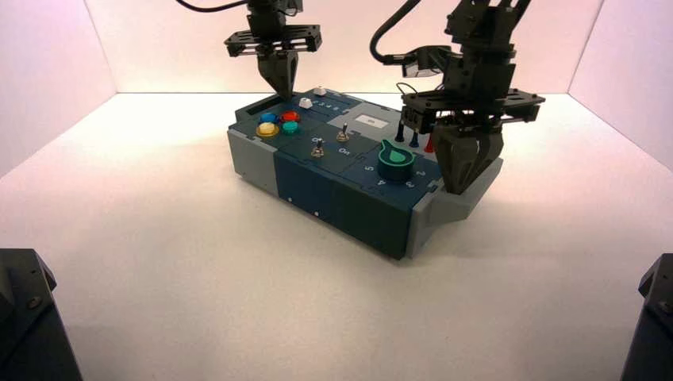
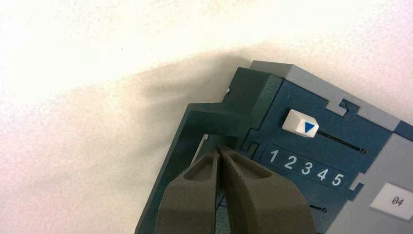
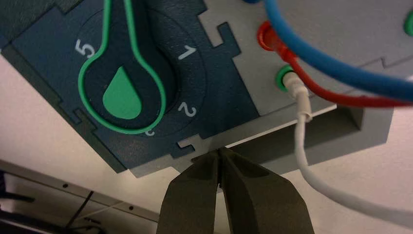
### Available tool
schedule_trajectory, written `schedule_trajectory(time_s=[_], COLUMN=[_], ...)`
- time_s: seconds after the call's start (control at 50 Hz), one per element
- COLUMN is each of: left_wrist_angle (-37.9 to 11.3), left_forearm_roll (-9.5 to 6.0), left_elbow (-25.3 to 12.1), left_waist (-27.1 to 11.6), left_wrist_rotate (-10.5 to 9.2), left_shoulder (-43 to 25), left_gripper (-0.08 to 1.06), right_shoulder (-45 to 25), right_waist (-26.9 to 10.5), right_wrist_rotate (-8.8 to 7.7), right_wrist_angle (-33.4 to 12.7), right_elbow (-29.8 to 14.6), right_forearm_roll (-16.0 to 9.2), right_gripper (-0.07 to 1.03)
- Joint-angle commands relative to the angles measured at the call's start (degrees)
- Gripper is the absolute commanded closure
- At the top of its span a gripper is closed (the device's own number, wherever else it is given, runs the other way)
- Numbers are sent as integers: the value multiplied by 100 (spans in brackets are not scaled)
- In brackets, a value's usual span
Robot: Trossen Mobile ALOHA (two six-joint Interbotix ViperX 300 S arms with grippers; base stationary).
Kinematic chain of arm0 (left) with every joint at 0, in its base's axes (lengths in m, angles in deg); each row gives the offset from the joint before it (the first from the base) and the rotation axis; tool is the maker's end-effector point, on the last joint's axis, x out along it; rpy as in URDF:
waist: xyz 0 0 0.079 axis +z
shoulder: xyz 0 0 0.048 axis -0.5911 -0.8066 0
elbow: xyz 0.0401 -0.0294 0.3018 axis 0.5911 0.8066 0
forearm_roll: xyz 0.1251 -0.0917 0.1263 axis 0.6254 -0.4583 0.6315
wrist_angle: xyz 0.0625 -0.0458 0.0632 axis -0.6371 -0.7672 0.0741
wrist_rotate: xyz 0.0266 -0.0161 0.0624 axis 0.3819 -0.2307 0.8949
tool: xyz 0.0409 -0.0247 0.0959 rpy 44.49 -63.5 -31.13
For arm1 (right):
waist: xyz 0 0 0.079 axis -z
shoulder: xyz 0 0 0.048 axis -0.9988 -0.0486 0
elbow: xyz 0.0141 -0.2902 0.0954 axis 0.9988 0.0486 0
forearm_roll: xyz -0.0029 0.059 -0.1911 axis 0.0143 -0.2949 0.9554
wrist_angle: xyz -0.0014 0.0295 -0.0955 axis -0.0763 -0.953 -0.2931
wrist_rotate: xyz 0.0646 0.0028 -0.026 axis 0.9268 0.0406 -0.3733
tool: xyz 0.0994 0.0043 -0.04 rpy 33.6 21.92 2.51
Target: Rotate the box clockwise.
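Observation:
The box, dark teal and grey, stands skewed on the white table, its left end farther back than its right end. My left gripper is shut and empty, its tips at the teal handle on the far-left end, beside the white slider and the row of numbers 1 to 5. My right gripper is also shut and empty, its tips against the grey edge of the right end, by the grey handle and close to the green knob.
Four coloured round buttons and two toggle switches sit on the box's top. Blue, red and white wires run from sockets at the right end. White walls stand at the back and sides. Dark arm bases fill the near corners.

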Motion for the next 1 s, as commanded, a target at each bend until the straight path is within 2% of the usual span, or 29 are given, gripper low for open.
schedule_trajectory(time_s=[0.02,0.26,0.38,0.66,1.0], left_wrist_angle=[-105,-176,-255,-264,-378], left_forearm_roll=[-281,-387,-387,-132,-88], left_elbow=[0,-211,-272,-211,-246], left_waist=[-809,-888,-905,-835,-826], left_wrist_rotate=[-26,-26,-26,-123,-132], left_shoulder=[62,-26,-70,123,211], left_gripper=[101,101,101,101,101], right_shoulder=[0,-26,-26,-18,-44], right_waist=[-316,-448,-448,-448,-448], right_wrist_rotate=[0,-9,-9,62,62], right_wrist_angle=[97,62,53,53,53], right_elbow=[-229,-308,-316,-299,-422], right_forearm_roll=[-220,-237,-237,-220,-114], right_gripper=[98,98,98,98,98])
